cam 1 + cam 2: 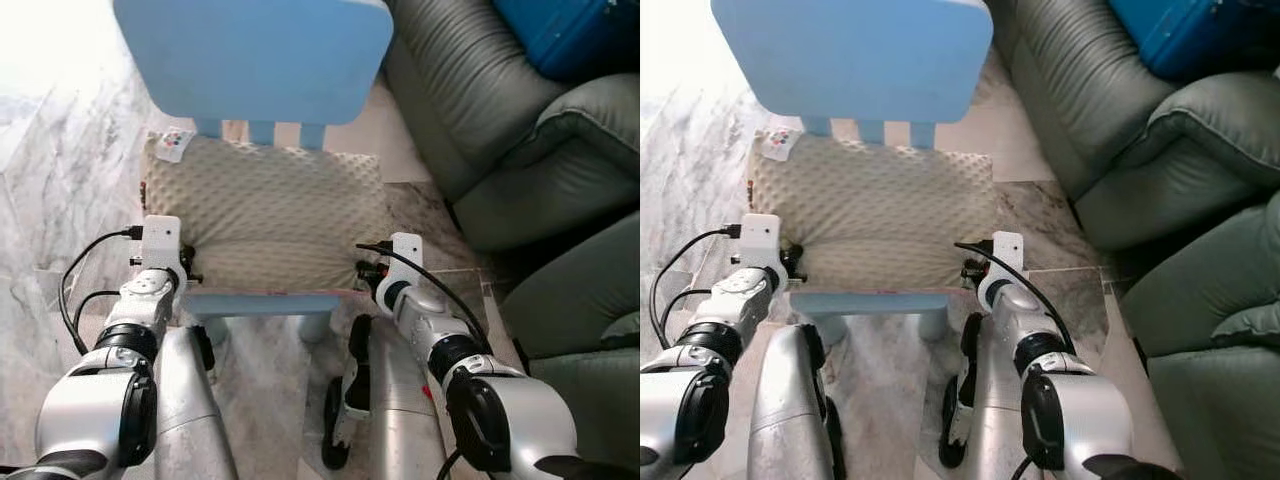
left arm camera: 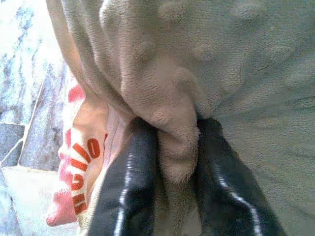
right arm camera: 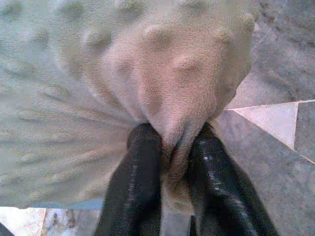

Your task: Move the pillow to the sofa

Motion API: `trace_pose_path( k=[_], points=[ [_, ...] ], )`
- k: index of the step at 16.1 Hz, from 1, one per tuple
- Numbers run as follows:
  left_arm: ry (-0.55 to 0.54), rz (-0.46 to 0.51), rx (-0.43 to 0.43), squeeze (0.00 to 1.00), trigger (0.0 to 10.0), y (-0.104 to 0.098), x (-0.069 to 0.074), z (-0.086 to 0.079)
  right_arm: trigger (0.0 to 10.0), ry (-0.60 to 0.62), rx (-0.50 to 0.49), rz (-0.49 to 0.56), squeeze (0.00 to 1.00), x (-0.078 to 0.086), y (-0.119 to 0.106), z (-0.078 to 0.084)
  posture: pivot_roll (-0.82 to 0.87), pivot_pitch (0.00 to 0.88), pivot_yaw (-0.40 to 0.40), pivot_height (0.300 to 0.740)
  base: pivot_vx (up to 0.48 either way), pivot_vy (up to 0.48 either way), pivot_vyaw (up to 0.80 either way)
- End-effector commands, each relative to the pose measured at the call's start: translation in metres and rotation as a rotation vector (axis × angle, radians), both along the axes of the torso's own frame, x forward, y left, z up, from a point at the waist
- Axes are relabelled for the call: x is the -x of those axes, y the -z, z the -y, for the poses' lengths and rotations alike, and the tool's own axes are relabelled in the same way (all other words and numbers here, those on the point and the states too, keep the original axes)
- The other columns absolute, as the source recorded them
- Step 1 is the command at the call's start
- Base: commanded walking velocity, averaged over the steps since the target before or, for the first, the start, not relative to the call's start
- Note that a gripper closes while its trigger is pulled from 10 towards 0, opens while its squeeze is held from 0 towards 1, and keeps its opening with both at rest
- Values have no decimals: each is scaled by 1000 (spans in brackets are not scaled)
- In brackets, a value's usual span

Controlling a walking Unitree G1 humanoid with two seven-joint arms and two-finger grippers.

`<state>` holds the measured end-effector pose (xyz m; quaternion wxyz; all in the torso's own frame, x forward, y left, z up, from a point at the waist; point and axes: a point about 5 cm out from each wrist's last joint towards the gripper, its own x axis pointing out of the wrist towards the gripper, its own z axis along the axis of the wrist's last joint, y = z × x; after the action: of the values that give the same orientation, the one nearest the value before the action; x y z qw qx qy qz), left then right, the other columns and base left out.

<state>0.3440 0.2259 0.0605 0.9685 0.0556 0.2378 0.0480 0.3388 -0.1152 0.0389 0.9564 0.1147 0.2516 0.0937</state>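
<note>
Both jaws (clamped) on pillow [image 1: 265,215] corners

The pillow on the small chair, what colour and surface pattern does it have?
The pillow is beige with a raised dotted texture, clearest in the right wrist view.

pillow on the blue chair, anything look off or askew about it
Slightly. The beige dotted pillow is wider than the blue chair seat and overhangs both sides. The left claw and right claw each pinch a bunched fold. No damage shows.
</note>
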Motion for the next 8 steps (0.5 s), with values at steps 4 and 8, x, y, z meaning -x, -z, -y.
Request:
trace_pose_path(
  k=[4, 8],
  points=[
    [-55, -57, 38, 0, 0, 12, 7, -2, 0, 15, 42, -9, 0, -5, -4, 15, 72, 181, -168, 542, 0, 0, 0],
    [-21, 35, 47, 0, 0, -9, -9, 9, 0, -98, 63, 46, 0, -13, -17, 7, 74, 78, -162, 542, 0, 0, 0]
  ],
)
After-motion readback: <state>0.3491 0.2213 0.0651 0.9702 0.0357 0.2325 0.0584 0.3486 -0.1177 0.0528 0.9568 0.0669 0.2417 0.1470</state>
